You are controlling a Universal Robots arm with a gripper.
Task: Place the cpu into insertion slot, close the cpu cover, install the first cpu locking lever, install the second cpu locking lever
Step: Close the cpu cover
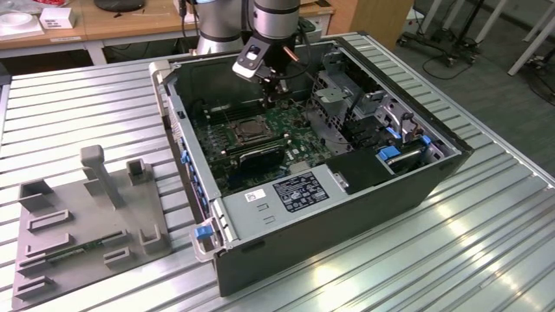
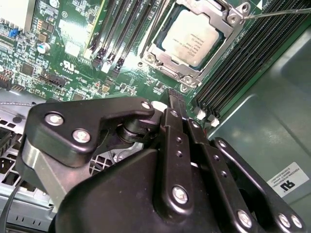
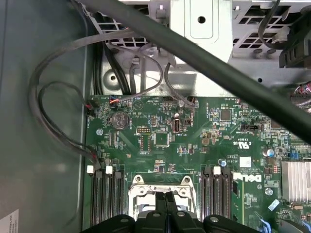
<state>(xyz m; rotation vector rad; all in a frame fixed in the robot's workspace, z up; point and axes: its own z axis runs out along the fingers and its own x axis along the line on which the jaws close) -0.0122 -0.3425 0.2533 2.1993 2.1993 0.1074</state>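
Exterior view: the hand point(image 1: 275, 91) hangs inside the open computer case point(image 1: 347, 214) on the counter point(image 1: 87, 110), near the insertion slot point(image 1: 247, 132). Second wrist view: the cpu point(image 2: 192, 38) sits in the slot, framed by the flat-lying cpu cover point(image 2: 158, 46). First wrist view: the fingers point(image 3: 159, 205) are pressed together just over that slot

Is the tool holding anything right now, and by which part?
Nothing is held. The tool is shut, tips together with nothing between them; the cpu lies apart from it.
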